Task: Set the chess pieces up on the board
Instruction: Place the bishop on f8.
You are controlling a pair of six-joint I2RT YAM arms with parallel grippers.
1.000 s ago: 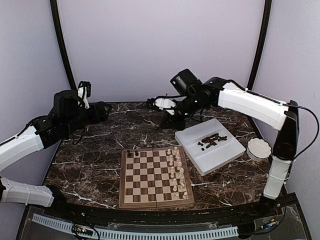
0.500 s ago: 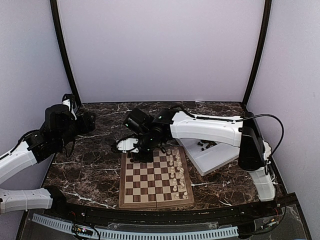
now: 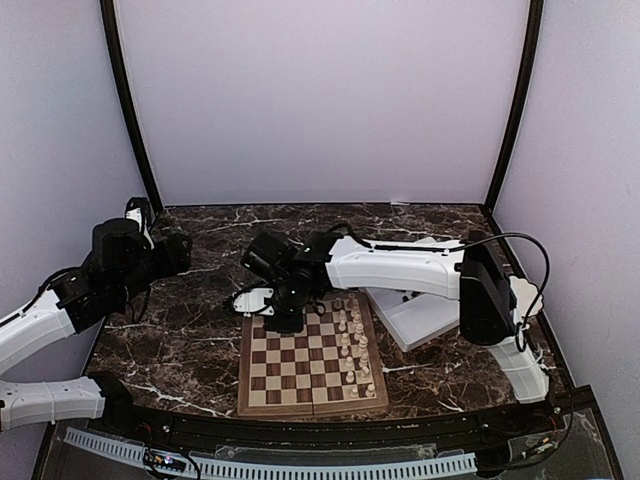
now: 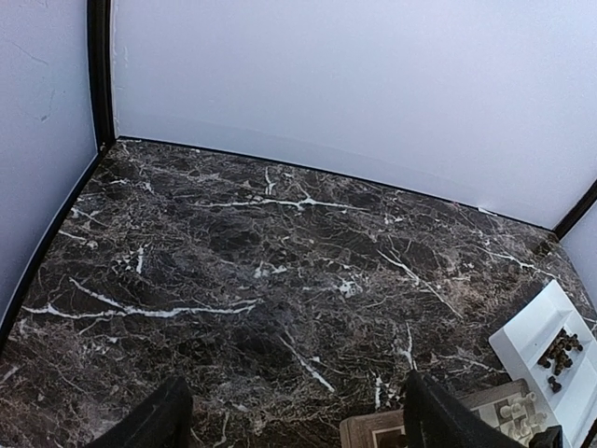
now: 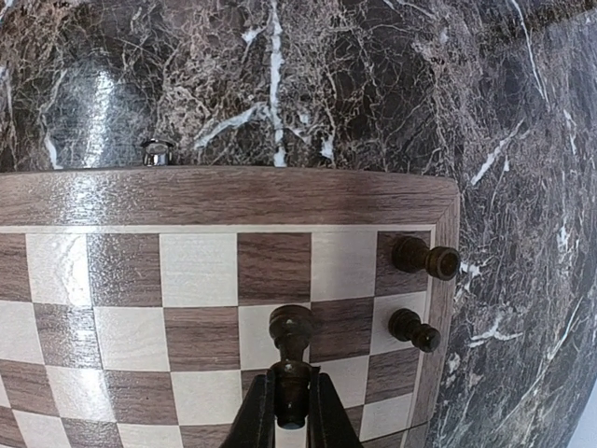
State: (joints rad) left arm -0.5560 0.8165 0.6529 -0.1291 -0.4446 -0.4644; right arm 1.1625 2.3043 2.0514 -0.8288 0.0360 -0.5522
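The board (image 3: 300,365) lies at the table's front middle, with cream-white pieces (image 3: 351,335) along its right side. My right gripper (image 3: 277,318) hangs low over the board's far left corner. In the right wrist view it (image 5: 292,415) is shut on a dark chess piece (image 5: 292,341), base down over a pale square. Two more dark chess pieces (image 5: 424,258) (image 5: 413,329) stand on the board (image 5: 270,194) by its edge. My left gripper (image 3: 176,250) is raised at the far left, off the board. In its wrist view the left gripper (image 4: 298,427) is open and holds nothing.
A white divided tray (image 3: 425,315) sits right of the board, partly under the right arm; in the left wrist view the tray (image 4: 534,329) holds several loose dark pieces (image 4: 560,349). A metal clasp (image 5: 156,151) sticks out from the board's frame. Walls close in the table.
My right arm swung from beside the tray across to the board's far left corner and came down low, a dark piece in its jaws. The left arm drew back to the left.
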